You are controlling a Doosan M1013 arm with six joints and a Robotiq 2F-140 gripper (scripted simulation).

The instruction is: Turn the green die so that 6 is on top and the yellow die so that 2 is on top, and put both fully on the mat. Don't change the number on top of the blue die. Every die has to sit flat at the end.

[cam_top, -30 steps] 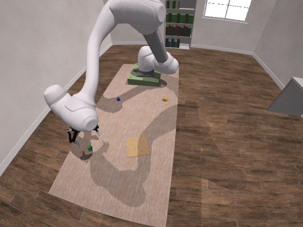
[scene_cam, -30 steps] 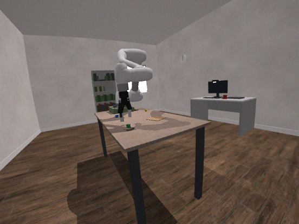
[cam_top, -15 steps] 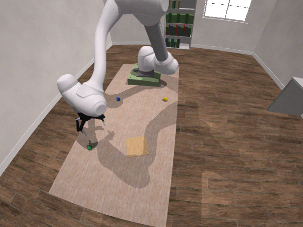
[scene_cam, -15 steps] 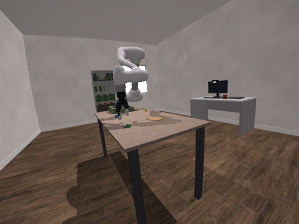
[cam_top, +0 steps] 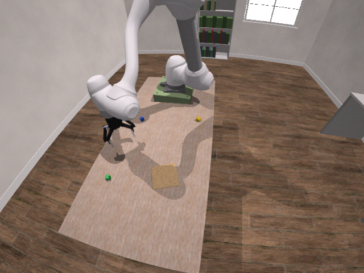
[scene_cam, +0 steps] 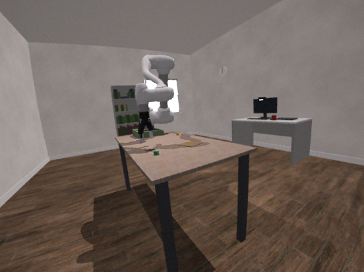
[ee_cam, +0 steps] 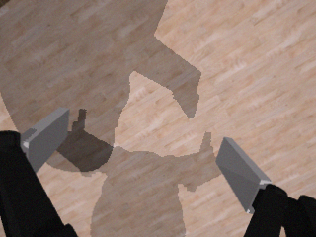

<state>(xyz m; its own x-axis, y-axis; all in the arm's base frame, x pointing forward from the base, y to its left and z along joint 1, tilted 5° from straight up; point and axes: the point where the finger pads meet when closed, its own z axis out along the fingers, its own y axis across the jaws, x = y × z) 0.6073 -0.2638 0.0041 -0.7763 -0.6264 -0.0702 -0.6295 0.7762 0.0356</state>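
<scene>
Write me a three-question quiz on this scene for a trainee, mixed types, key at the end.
1. True or false: the green die lies on the mat.
2. Multiple choice: which die is nearest the green base on the side away from the blue die? A) green B) yellow C) red
3. Fill in: the pincer is ____, with nothing between its fingers.

Key: 1. False; 2. B; 3. open
</scene>
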